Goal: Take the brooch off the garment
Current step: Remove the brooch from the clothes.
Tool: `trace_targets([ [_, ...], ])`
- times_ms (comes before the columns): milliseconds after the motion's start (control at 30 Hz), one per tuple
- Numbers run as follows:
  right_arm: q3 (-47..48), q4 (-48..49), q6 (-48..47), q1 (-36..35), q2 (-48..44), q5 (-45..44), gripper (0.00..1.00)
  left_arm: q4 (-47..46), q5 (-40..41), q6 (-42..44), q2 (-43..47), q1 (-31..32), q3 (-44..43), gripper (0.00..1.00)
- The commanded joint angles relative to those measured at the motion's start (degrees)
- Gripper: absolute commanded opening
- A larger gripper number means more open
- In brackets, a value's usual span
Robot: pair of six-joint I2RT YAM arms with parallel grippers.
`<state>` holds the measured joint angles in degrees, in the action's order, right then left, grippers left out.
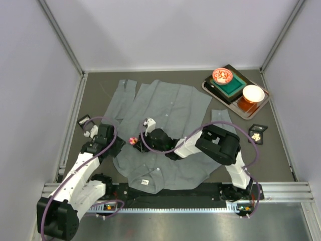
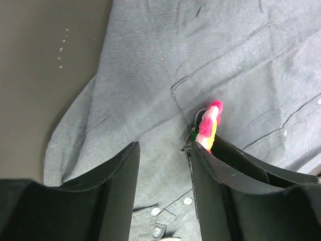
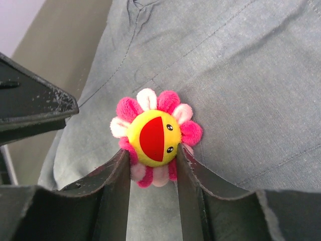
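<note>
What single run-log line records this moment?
right tool: shut on brooch | left tool: open, beside brooch | garment: spread out

No text, brand, number or sign can be read in any view. The large grey long-sleeved button-up shirt [image 1: 170,108] carries a small white tag [image 1: 145,182] by its collar, but anything printed there is too small to make out. The round plush flower brooch [image 3: 153,138] shows only a red mouth and two dark eyes on its yellow face, no lettering. A small black square card [image 1: 257,134] on the dark tabletop [image 1: 281,160] bears pale specks that cannot be told as writing.
</note>
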<state>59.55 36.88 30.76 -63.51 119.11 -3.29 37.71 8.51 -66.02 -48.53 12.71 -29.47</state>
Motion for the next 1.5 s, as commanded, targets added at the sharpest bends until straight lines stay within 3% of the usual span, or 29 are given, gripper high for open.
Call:
trace_targets([
  [0, -6.1, 8.2, 5.9, 2.0, 0.2, 9.2, 0.11, -3.6, -2.2, 1.5, 0.1, -0.3, -0.9, 0.5],
  [500, -11.5, 23.0, 17.0, 6.6, 5.1, 17.3, 0.17, -11.8, -12.5, 3.3, -9.9, -0.3, -0.8, 0.31],
  [633, -12.3, 23.8, 17.7, 6.6, 4.8, 17.8, 0.23, -14.2, -14.1, 4.1, -11.0, -0.2, -0.5, 0.25],
  [1033, -11.6, 20.1, 19.1, 6.7, 3.4, 18.2, 0.37, -19.2, -18.4, 4.8, -17.3, 1.1, -1.3, 0.25],
  [1467, -11.0, 9.0, 13.5, 6.7, -3.4, 16.2, 0.47, -20.0, -16.8, 4.1, -16.4, 5.3, -2.3, 0.17],
])
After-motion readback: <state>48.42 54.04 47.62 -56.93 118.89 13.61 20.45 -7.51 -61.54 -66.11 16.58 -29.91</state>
